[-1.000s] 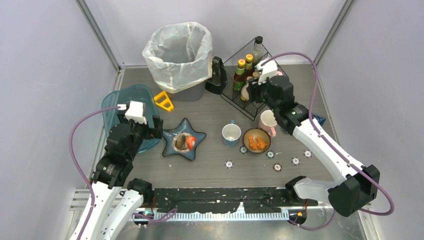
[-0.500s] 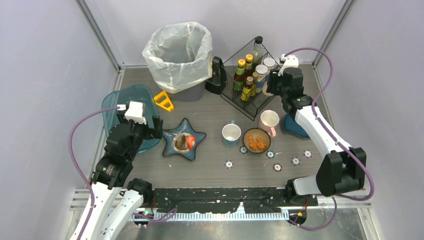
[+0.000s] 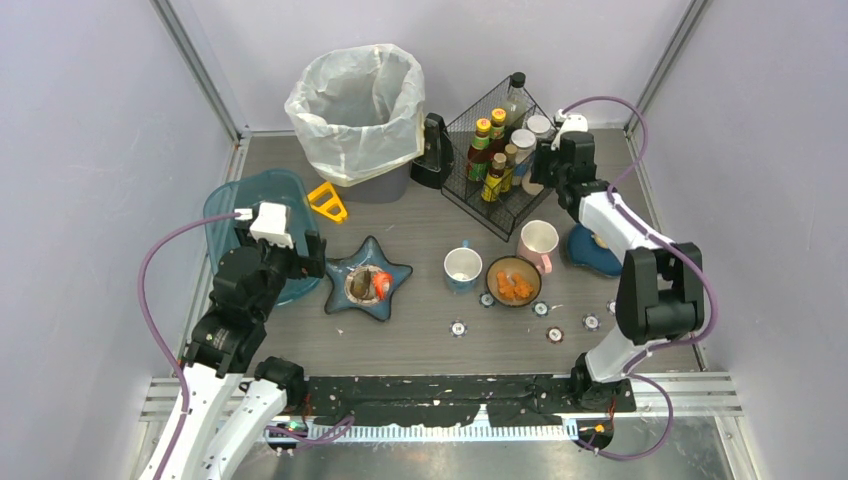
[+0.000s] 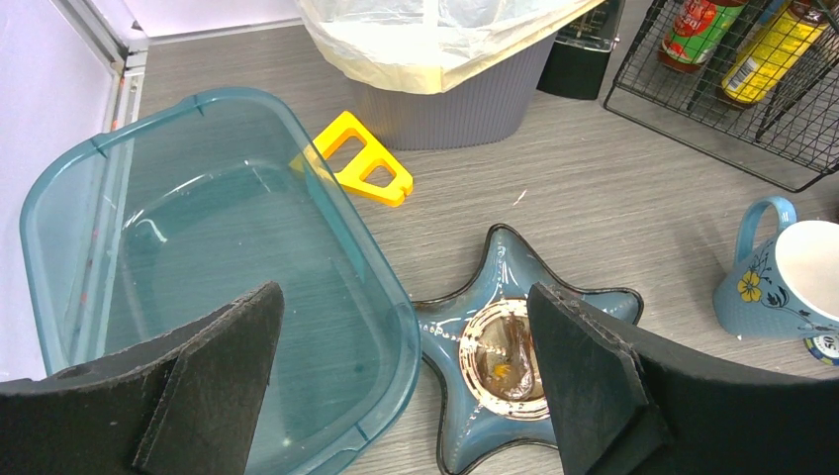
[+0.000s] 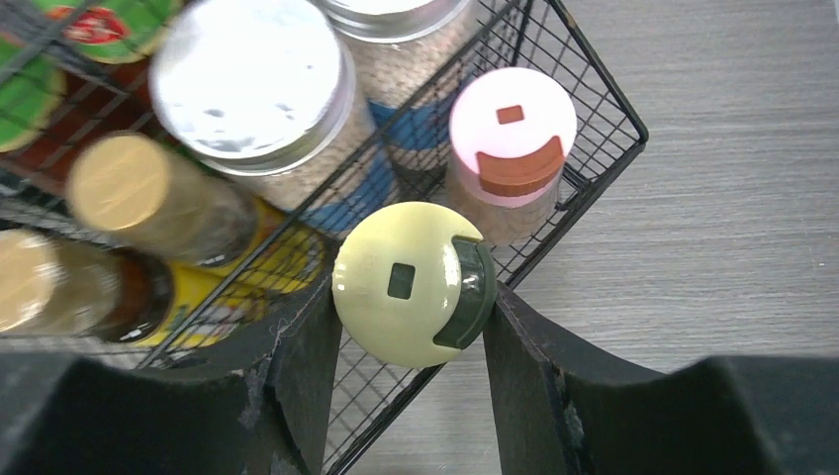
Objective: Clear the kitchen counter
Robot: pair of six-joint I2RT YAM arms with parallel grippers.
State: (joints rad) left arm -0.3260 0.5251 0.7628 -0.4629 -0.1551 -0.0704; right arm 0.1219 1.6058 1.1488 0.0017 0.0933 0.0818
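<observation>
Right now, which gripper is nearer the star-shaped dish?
Left. The left gripper hovers open just left of the star-shaped dish, over the teal tub rim. The right gripper is far across the kitchen counter at the wire rack, clamped on a yellow-lidded shaker.

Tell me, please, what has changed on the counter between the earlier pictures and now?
The right hand shifted right, off the middle of the wire rack to its right corner, and that arm's elbow folded in toward the base, uncovering the blue dish. The hand is closed on a yellow-lidded shaker. The left hand, open by the tub, the star dish and the bowl stayed put.
</observation>
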